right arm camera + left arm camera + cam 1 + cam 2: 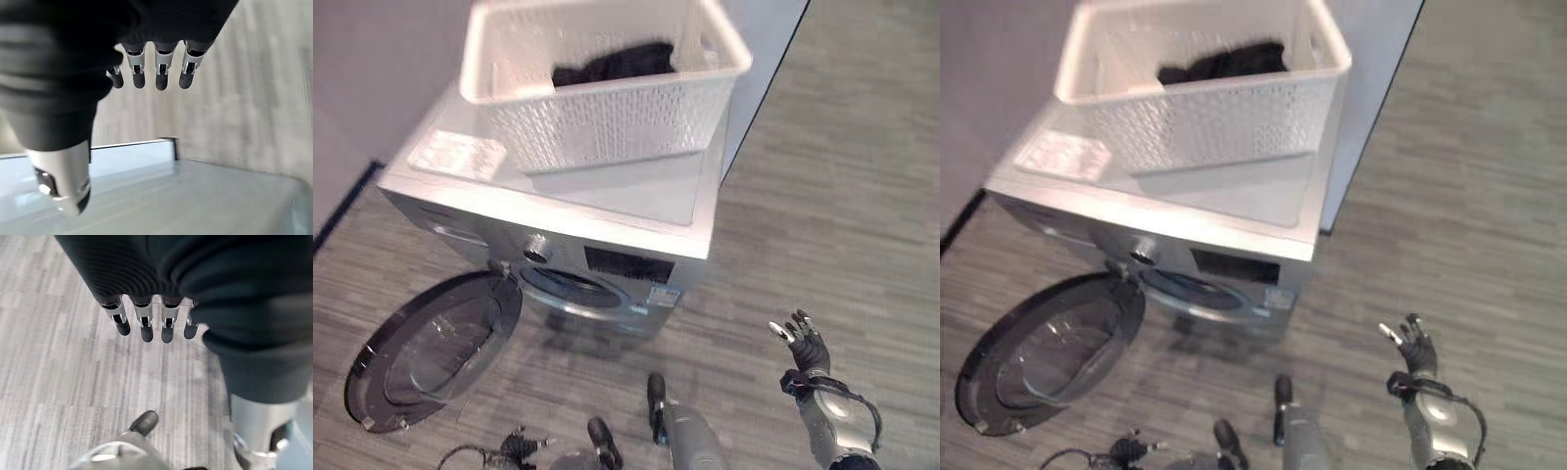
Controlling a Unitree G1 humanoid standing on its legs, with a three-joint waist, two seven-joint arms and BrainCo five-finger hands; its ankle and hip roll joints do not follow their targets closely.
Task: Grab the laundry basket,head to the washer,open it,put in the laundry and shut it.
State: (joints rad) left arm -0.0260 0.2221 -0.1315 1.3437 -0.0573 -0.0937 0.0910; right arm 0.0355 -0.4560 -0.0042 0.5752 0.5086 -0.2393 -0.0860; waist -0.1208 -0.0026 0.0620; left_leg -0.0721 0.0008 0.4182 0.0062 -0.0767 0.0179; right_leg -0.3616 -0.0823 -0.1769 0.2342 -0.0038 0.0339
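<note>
A grey wood-grain floor (842,176) was seen spreading around a silver front-loading washer (607,211), which stood against a pale wall panel (759,59) at the far side of the scene. The washer's round door (431,348) was swung fully open to the left, hanging low near the floor, so that the drum opening (570,286) was left uncovered in the front panel. A round control knob (536,246) was set on the front just above that opening, and a dark display panel (626,264) lay to its right.

On the washer's flat top, toward the far edge, a white perforated laundry basket (607,117) was seen resting. Dark laundry (612,61) was still lying inside the basket, near its far wall. A flat white label lay on the top at the left, just beside the basket.

The right hand (806,345) was held in the air over the floor, to the right of the washer and well apart from it, with fingers spread and holding nothing. The left hand (146,318) was seen over bare floor in its wrist view, fingers straight and empty.
</note>
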